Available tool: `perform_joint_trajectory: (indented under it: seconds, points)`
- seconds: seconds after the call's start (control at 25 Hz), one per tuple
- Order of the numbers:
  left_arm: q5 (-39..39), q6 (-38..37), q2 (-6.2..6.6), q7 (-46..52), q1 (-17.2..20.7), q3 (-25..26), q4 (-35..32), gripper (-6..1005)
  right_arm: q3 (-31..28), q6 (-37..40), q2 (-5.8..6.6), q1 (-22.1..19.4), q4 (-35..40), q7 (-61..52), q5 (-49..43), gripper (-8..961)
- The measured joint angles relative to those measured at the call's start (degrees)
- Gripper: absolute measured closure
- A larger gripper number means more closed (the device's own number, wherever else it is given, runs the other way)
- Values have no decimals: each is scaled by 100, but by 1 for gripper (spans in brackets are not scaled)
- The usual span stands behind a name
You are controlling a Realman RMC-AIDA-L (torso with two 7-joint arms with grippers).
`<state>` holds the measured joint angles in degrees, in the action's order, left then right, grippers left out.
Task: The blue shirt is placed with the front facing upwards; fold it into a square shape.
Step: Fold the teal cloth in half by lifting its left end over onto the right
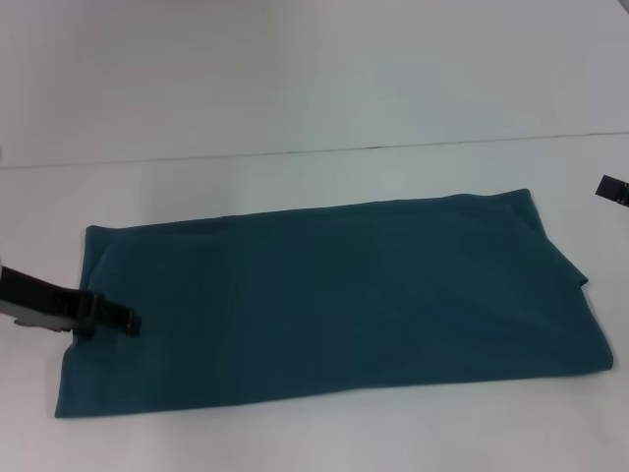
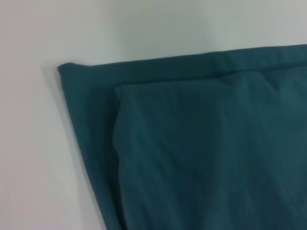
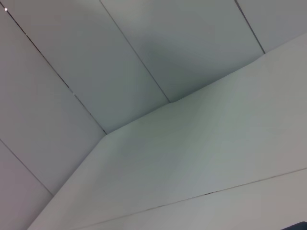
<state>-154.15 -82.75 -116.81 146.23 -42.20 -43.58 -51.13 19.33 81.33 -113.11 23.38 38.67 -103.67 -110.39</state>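
- A white worktop runs back to a pale panelled wall.
- The blue shirt lies flat across the middle of the worktop as a long band, plain teal side up, no print showing.
- The left wrist view shows a folded-in layer lying inside the shirt's outer edge near one corner.
- At the shirt's right end a lower layer sticks out slightly past the top one.
- The left gripper sits over the shirt's left edge, not holding cloth; whether it is open cannot be told.
- The right gripper is only a dark tip at the right border, apart from the shirt; its opening cannot be told.
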Motion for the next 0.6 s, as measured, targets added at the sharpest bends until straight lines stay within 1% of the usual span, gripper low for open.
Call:
perform_joint_trajectory:
  seconds: [0.2,0.24,0.6]
  points:
    - [-29,228,-11,-45,8,-2,241,292,0,6,-1,-3,0,-10,0,36]
    - [-41,364,-13,-75,24,-2,383,292,0,9,-1,-5,0,-12,0,36]
    - [-45,490,-12,-138,80,-1,484,293,0,41,0,-9,0,-28,0,36]
